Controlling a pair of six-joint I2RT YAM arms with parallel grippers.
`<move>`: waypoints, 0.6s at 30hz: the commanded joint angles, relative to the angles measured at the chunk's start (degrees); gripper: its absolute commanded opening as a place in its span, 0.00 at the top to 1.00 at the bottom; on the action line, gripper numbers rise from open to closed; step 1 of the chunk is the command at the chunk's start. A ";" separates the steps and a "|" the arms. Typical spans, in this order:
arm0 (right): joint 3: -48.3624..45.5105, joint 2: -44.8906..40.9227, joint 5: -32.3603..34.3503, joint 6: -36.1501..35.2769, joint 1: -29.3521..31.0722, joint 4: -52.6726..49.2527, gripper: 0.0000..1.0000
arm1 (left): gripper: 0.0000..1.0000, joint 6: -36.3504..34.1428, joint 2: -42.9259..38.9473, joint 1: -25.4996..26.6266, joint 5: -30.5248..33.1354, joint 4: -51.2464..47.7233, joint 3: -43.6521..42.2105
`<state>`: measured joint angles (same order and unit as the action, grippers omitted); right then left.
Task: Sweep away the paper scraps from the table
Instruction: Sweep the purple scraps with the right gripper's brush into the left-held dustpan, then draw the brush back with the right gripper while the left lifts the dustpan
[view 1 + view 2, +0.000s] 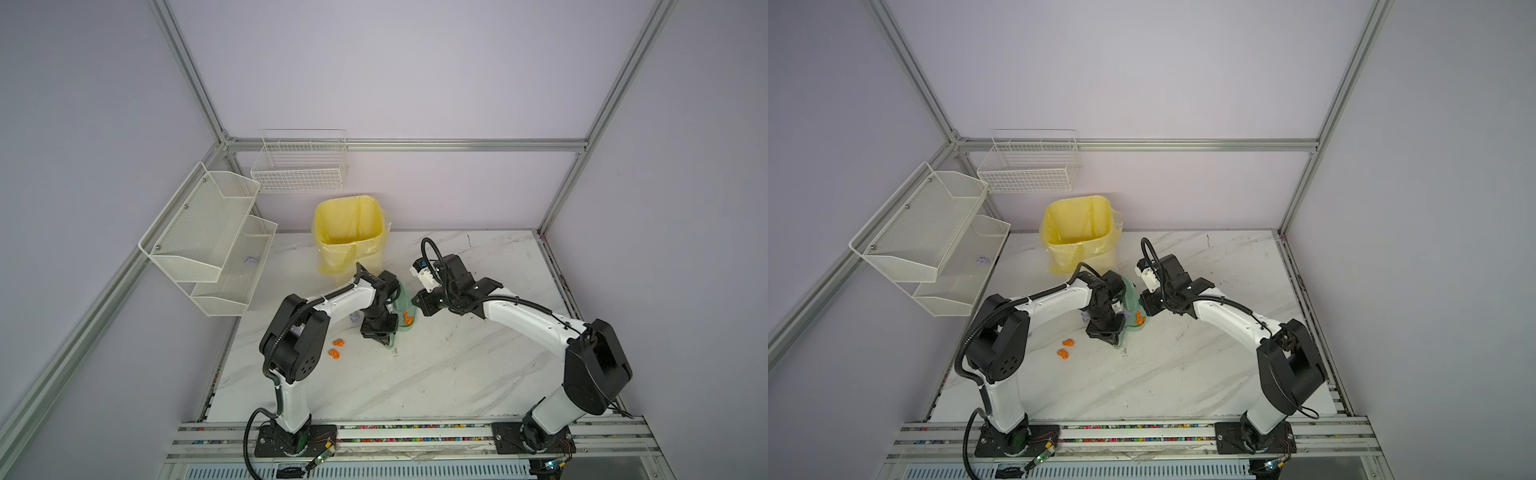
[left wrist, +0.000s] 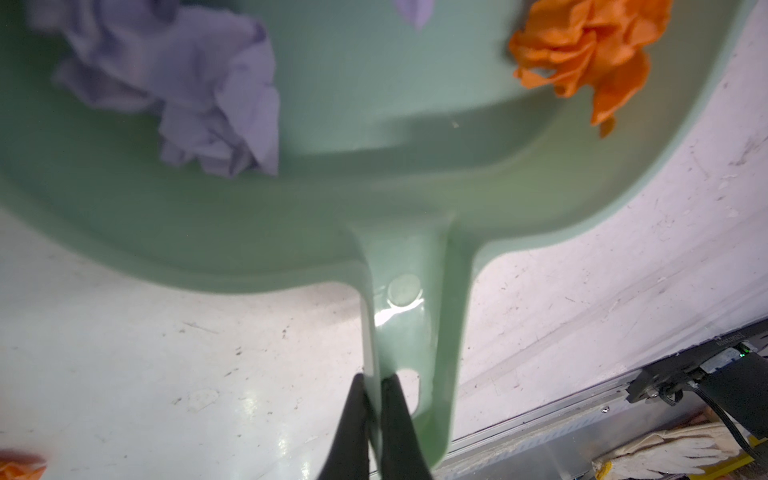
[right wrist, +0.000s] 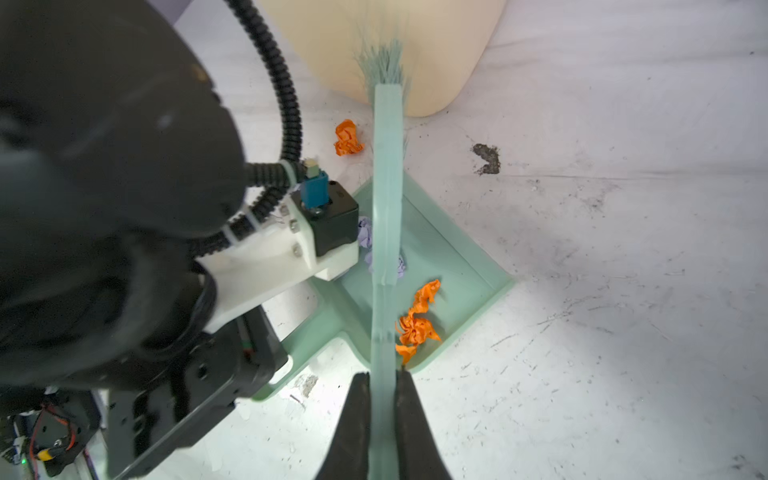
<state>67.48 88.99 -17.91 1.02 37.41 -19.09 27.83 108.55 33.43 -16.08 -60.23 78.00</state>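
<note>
Paper scraps (image 3: 417,328): arms (image 1: 340,301) bent inward.

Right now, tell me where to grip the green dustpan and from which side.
Grip the dustpan by its handle, near the free end, coming from that end. The handle is narrow and sticks out clear of the scraps; the left claw pinches its rim there.

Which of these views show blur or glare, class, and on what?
Left wrist view: the lilac scrap in the dustpan is soft, too near the lens; glare sits on the dustpan's handle and the table. Right wrist view: the brush handle is smeared. Both top views: even light, faint shadows.
</note>
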 commanded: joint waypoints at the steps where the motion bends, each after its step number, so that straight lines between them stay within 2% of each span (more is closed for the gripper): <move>1: -0.73 -4.71 1.43 2.58 0.12 -0.08 1.00 | 1.00 -0.76 0.15 -0.47 1.99 -1.00 4.05; 7: 1.29 -4.62 7.55 6.41 -0.90 -5.44 1.00 | 1.00 -0.68 -0.85 0.69 3.68 -1.07 4.40; 18: 2.45 -8.05 8.38 8.92 -6.51 -5.95 1.00 | 1.00 0.66 -3.41 2.57 3.69 -2.41 6.76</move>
<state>67.92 83.61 -11.00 8.67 31.90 -24.32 27.94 108.49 35.46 -13.04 -61.49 80.05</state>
